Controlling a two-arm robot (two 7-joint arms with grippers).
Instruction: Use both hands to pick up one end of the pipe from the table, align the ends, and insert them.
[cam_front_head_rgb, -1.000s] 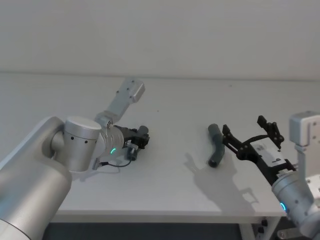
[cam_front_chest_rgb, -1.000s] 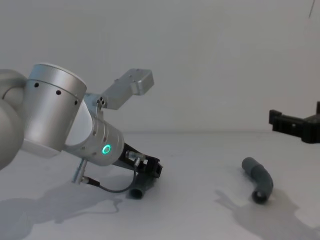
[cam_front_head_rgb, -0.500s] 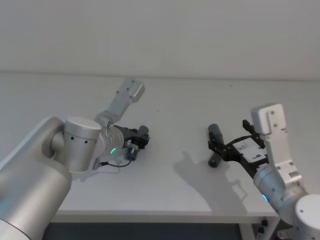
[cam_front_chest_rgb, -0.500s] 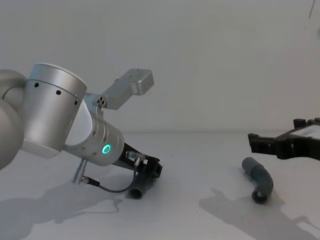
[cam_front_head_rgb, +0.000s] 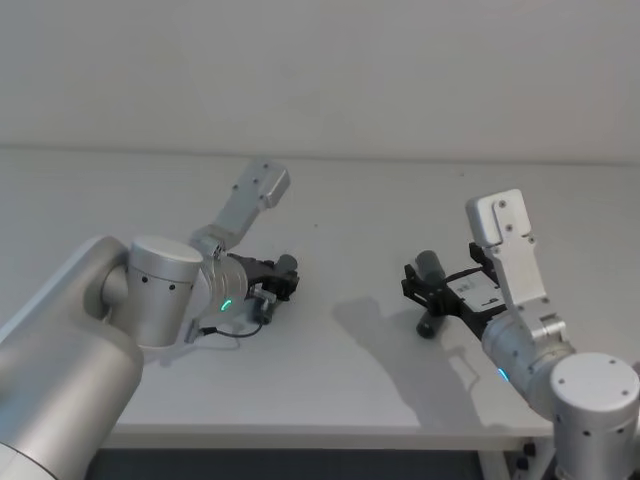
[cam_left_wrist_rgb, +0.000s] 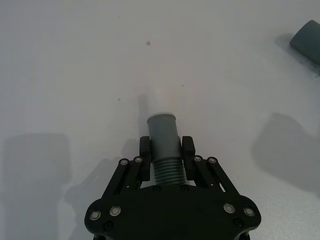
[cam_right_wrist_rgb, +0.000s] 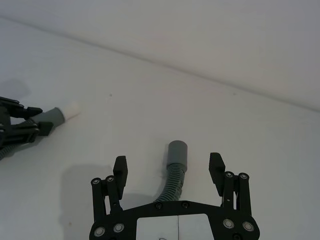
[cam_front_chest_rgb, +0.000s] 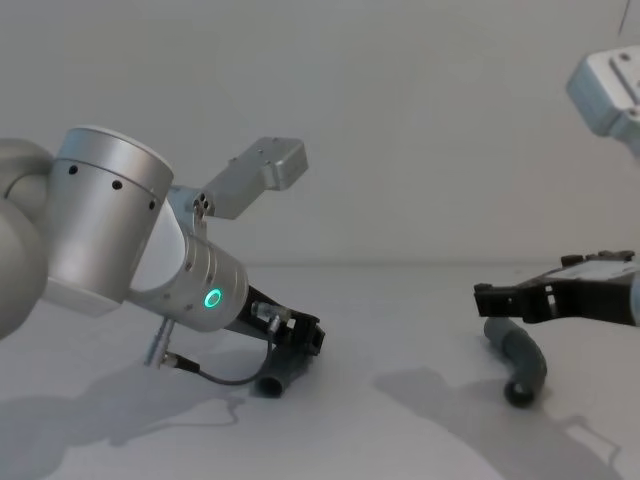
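Left arm reaches forward and down, ring light green. Left gripper (cam_front_head_rgb: 281, 277) low at surface (cam_front_head_rgb: 330, 385), fingers (cam_left_wrist_rgb: 145, 150) clamped on pipe piece (cam_left_wrist_rgb: 163, 131). Right arm angles in from right. Right gripper (cam_right_wrist_rgb: 168, 164) just above surface, fingers (cam_right_wrist_rgb: 120, 167) spread wide.

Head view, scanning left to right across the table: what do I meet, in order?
Left arm's green ring light → left claw gripping the held pipe piece → loose pipe piece → right arm.
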